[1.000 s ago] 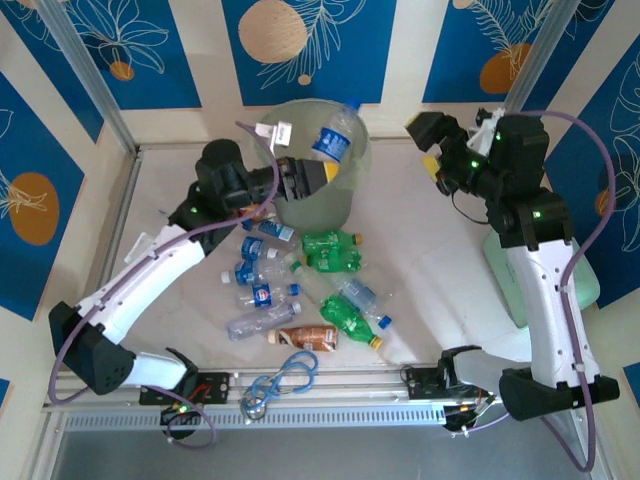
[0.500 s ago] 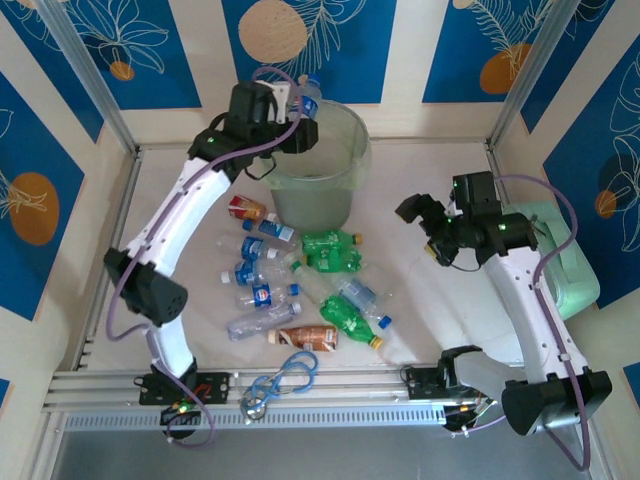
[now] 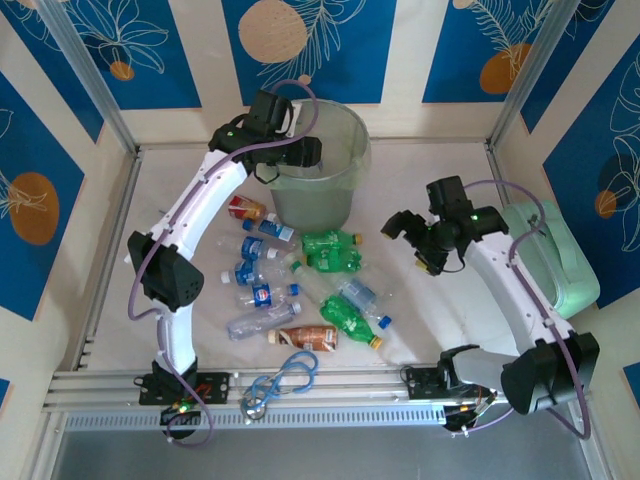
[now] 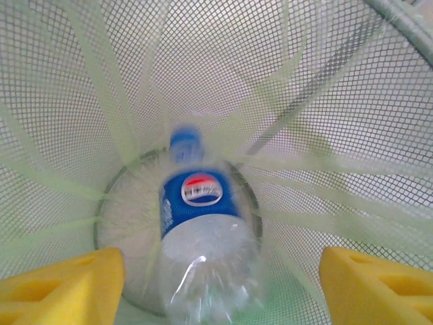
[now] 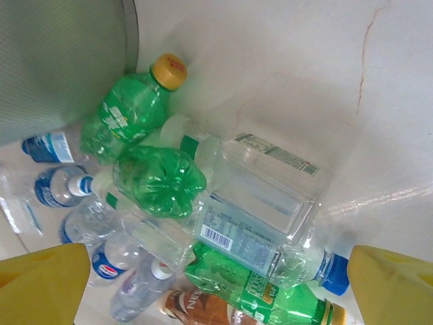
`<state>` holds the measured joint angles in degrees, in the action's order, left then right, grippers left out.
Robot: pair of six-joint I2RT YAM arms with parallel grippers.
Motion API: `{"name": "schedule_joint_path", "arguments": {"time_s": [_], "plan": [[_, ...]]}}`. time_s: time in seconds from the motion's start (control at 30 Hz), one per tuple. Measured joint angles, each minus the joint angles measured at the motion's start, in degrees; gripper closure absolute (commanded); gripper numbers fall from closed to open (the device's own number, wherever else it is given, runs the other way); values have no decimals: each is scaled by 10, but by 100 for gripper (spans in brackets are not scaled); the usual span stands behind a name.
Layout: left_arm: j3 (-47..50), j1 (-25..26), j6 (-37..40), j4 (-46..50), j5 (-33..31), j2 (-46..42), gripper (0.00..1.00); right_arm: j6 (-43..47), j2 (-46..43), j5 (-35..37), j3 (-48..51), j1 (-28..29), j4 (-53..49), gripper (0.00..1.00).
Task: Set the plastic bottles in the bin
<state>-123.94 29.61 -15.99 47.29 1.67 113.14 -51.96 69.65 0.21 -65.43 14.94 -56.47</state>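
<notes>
1. Top view: the left gripper [image 3: 305, 150] is over the mouth of the bin [image 3: 320, 205]. A second ago it sat higher, over the bin, with a blue-label bottle in it, then lowered to the rim. The right gripper [image 3: 410, 245] has swung down from high at the far right toward the loose bottles [image 3: 300, 275] on the table [image 3: 420, 170]. The pile looks unmoved to us.
2. Left wrist: fingers [image 4: 61, 284] stand apart, wider than the blue-label bottle [image 4: 203, 230], touching nothing. The bottle is blurred, cap down, inside the mesh wall near the bin floor. We read that as just let go, so one more is in and most are still out.
3. Right wrist: fingers [image 5: 40, 277] are wide apart and empty above the heap of green bottles [image 5: 159, 179], a clear square bottle [image 5: 260, 196] and a brown bottle [image 5: 203, 308]. No contact yet. We judge the next pick comes from here.
</notes>
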Motion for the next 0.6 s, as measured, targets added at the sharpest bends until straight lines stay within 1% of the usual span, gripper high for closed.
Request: {"name": "schedule_joint_path", "arguments": {"time_s": [0.17, 0.33, 0.43, 0.6], "plan": [[-3, 0, -1, -1, 2, -1, 20, 23, 30, 2, 0, 47, 11, 5], [2, 1, -5, -5, 6, -17, 22, 47, 33, -24, 19, 57, 54, 7], [61, 2, -16, -38, 14, -77, 23, 63, 42, -26, 27, 54, 62, 7], [230, 2, -60, -134, 54, -243, 22, 85, 83, -6, 37, 59, 56, 5]]}}
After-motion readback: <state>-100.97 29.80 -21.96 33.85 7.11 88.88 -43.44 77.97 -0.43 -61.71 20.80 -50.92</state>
